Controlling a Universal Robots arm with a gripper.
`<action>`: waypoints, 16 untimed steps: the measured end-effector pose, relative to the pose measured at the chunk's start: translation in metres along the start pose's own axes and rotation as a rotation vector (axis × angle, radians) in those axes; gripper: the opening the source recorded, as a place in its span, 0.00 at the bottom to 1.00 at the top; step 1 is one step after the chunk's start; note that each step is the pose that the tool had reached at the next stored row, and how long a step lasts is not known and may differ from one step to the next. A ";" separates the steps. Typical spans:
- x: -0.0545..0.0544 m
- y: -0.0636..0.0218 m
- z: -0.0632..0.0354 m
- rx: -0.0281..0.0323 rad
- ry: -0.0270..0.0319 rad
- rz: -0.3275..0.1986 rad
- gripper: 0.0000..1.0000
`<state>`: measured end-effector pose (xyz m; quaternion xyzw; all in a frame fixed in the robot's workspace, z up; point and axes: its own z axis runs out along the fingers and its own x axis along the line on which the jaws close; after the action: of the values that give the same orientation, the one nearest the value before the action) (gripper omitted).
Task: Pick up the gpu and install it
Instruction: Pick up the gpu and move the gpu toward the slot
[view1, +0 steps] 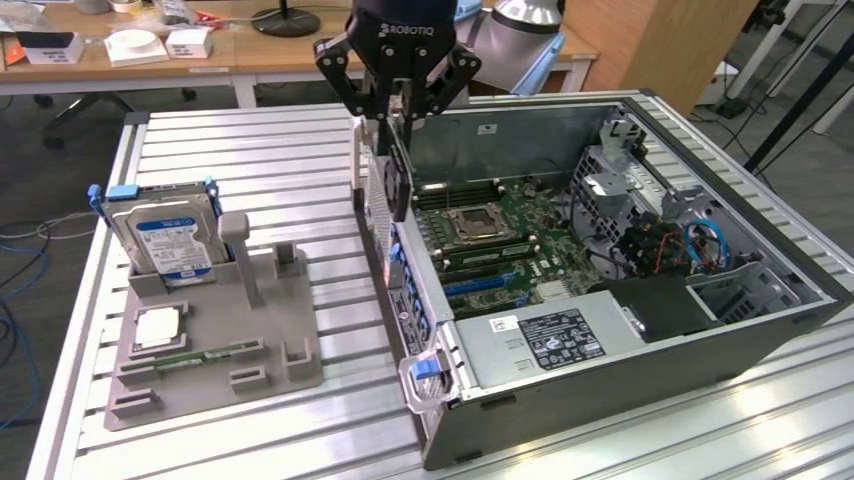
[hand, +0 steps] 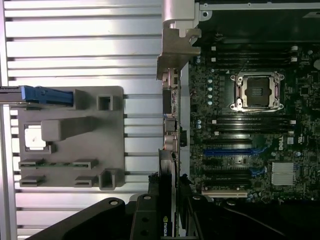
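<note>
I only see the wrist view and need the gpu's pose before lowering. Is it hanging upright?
Observer: Yes, the gpu hangs upright from the gripper, at the wall of the case on the exterior view's left.
Operator: What is the blue piece by the grey holder?
Observer: A rail on a hard drive standing upright in that holder.
Operator: What lies further inside the case?
Observer: A labelled power supply and blue cables.

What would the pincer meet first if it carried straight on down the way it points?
The pincer is shut on the gpu, which hangs below it and would touch first: probably the computer case's rear wall, or the motherboard just inside; depth is unclear.
</note>
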<state>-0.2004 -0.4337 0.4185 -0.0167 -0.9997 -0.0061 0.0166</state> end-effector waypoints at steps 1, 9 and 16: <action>-0.001 0.0000 0.0000 0.0000 0.0000 0.000 0.26; -0.010 0.0004 -0.0004 0.0001 0.0001 -0.002 0.26; -0.018 0.0006 -0.0006 0.0002 0.0001 -0.004 0.26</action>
<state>-0.1823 -0.4337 0.4186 -0.0146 -0.9997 -0.0061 0.0166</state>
